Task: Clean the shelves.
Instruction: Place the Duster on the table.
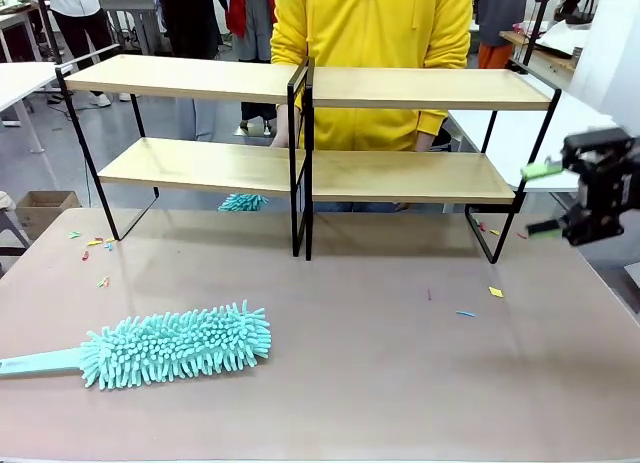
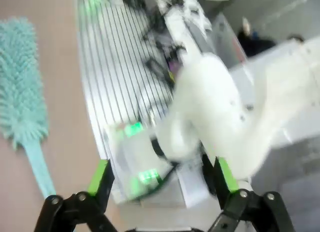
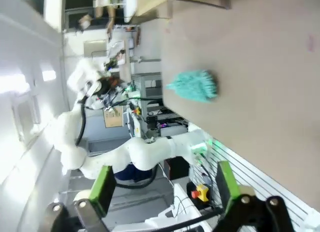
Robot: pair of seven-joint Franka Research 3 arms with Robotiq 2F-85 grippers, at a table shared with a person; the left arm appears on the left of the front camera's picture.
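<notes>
From my remote station I observe the shelves (image 1: 305,133) standing along the far edge of the tabletop (image 1: 380,363), two matching two-tier racks side by side, their black frames meeting near the middle. All four wooden boards are bare. A person in a yellow hooded top (image 1: 372,53) stands just behind them at the far side.

A teal duster (image 1: 170,345) lies flat near the left edge of the tabletop, towards the near left corner, its handle pointing at that edge; nothing is touching it. A second teal tuft (image 1: 242,202) shows behind the lower left board. Small coloured scraps (image 1: 97,245) lie scattered by the left rack's foot, and a few more (image 1: 494,292) lie in front of the right rack.

The right pincer (image 1: 541,198) hangs off the right edge of the tabletop, level with the lower boards, its green pads spread apart and empty. In the left wrist view the left pincer (image 2: 162,179) is likewise spread wide with nothing between its pads, aimed off the tabletop at the robot's own base; the duster lies well to one side of it.
</notes>
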